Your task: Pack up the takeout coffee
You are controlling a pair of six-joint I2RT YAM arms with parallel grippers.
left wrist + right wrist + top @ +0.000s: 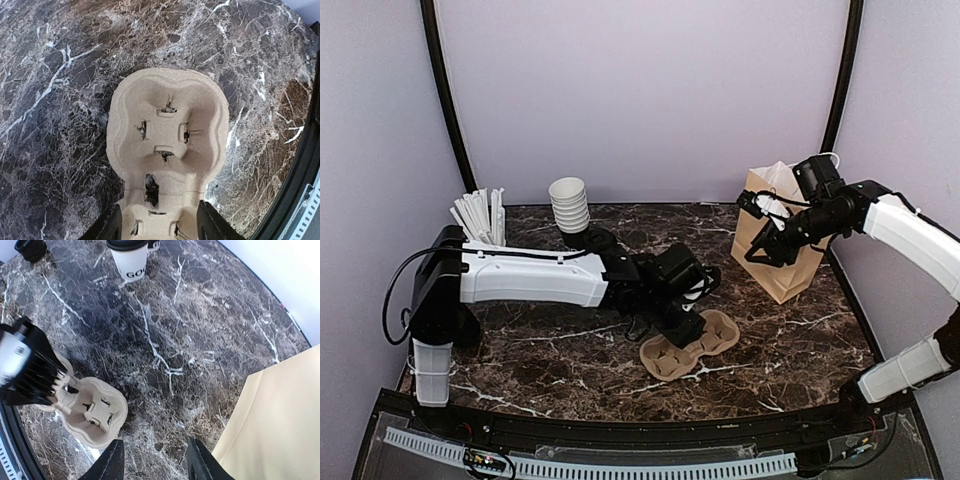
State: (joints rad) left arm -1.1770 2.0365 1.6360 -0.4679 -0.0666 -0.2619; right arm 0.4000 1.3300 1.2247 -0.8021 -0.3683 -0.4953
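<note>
Left pincer (160, 221) straddles cup carrier (167, 115), grip unclear, arm low; right pincer (155, 456) open beside bag (280, 415).

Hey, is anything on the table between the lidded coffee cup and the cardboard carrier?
Nothing visible: bare marble lies between the lidded cup and the carrier. The left gripper straddles only the carrier's other end.

Two coffees (128, 260), one carrier (688, 345), one bag (785, 277), one cup stack (569, 205)

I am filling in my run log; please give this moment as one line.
left gripper: astride cup carrier, grip unclear | right gripper: open beside paper bag | lidded cup: standing on table
</note>
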